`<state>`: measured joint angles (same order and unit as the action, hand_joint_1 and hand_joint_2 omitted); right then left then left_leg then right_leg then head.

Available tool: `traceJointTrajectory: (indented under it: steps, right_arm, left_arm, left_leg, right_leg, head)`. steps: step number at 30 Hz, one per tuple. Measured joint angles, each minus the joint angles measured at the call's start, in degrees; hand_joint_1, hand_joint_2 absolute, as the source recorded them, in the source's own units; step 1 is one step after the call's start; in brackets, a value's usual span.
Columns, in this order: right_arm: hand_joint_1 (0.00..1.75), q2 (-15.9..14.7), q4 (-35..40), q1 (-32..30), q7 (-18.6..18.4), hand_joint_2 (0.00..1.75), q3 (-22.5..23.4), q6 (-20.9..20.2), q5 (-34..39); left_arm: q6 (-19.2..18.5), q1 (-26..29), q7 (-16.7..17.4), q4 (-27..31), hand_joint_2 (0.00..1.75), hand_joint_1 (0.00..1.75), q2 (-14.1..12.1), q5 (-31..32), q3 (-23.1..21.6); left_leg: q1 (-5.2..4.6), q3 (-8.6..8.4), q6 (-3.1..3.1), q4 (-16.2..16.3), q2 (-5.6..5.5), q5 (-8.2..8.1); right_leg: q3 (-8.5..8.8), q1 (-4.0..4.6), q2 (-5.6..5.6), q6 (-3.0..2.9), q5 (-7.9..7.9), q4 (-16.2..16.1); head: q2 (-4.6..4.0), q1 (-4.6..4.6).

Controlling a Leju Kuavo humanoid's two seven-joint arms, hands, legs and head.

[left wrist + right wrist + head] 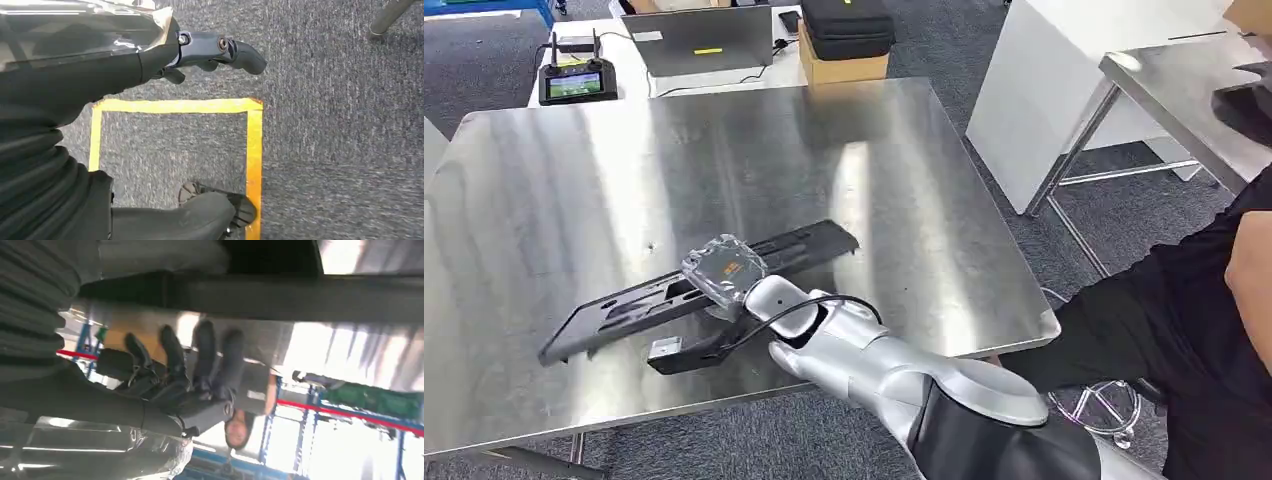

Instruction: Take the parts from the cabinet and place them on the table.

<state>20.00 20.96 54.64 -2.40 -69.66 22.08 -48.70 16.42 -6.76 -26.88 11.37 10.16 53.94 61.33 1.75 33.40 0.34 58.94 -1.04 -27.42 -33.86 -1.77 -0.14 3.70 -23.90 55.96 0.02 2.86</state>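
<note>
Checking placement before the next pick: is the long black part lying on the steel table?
Not yet. In the head view the long black part is still tilted just above the steel table, with the right robot hand over its middle.

Steel table [544,150] (shiny) is under long black part [804,245].

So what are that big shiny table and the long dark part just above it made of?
The table looks like brushed stainless steel: bright streaky reflections and a thin folded edge. The long dark part seems to be moulded plastic with a matte black finish, judging by its dull surface and cut-out slots, though painted metal can't be ruled out. The right hand rests at it.
</note>
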Motion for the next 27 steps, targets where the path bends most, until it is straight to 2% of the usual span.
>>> traceJointTrajectory:
  steps: [5,6,15,19,21,24,26,27]
  right_arm:
    - [0.0,-0.09,-2.51,0.41,-0.31,0.0,-0.02,0.85,0.57]
    - [0.0,-0.11,-2.9,0.62,-0.46,0.0,0.0,1.12,0.65]
    - [0.0,-0.09,-4.41,2.49,-2.12,0.0,0.72,3.5,1.99]
    - [0.0,0.02,-4.22,3.9,-2.86,0.0,1.9,6.12,3.25]
    - [0.0,0.09,-2.96,4.55,-0.17,0.0,3.03,8.17,7.92]
    - [0.0,0.24,1.36,4.59,7.29,0.0,6.74,9.75,20.36]
    - [0.0,0.35,3.79,4.82,9.03,0.0,8.15,9.48,25.12]
    - [0.0,0.35,5.61,4.64,12.19,0.0,8.66,7.44,30.12]
  left_arm:
    - [0.02,0.0,0.2,0.0,1.75,0.0,0.0,-0.02,-0.33]
    - [-0.04,0.0,0.15,0.0,0.0,0.0,0.0,-0.13,-0.33]
    - [-0.46,-0.02,-0.07,0.0,0.0,0.0,0.0,-0.61,-0.28]
    - [-0.13,-0.01,0.02,0.0,0.0,0.0,0.0,-0.61,0.02]
    - [0.28,-0.01,0.44,0.0,0.0,0.0,0.0,-0.7,0.52]
    - [0.44,-0.02,0.72,0.0,0.0,0.0,-0.04,-1.2,1.18]
    - [0.48,-0.02,0.83,0.0,0.0,0.0,-0.11,-1.2,1.47]
    - [0.57,0.0,0.83,0.0,0.0,0.0,-0.15,-1.4,1.86]
  left_leg:
    - [0.01,-0.16,0.0,-0.19,0.1,0.02]
    - [0.01,-0.19,0.0,-0.21,0.15,0.02]
    - [0.01,-0.24,0.0,-0.23,0.16,0.02]
    - [0.01,-0.24,0.0,-0.23,0.16,0.02]
    - [0.01,-0.24,0.0,-0.23,0.16,0.02]
    - [0.01,-0.25,0.0,-0.23,0.18,0.02]
    - [0.02,-0.25,0.0,-0.24,0.17,0.02]
    - [0.03,-0.25,0.0,-0.24,0.18,0.02]
  right_leg:
    - [0.01,0.03,0.03,0.01,-0.02,0.03]
    - [0.01,0.03,0.06,0.04,-0.04,0.04]
    - [0.02,0.02,0.08,0.12,-0.1,0.14]
    - [0.02,0.02,0.08,0.12,-0.1,0.16]
    - [0.02,0.02,0.08,0.12,-0.1,0.18]
    - [0.0,0.02,0.09,0.12,-0.1,0.2]
    - [0.02,0.03,0.08,0.1,-0.14,0.22]
    - [0.02,0.03,0.09,0.08,-0.16,0.23]
  head:
    - [0.0,0.0]
    - [0.0,0.0]
    - [0.0,0.02]
    - [0.0,0.0]
    - [0.0,0.0]
    - [0.0,0.0]
    - [0.0,0.0]
    - [0.0,0.02]
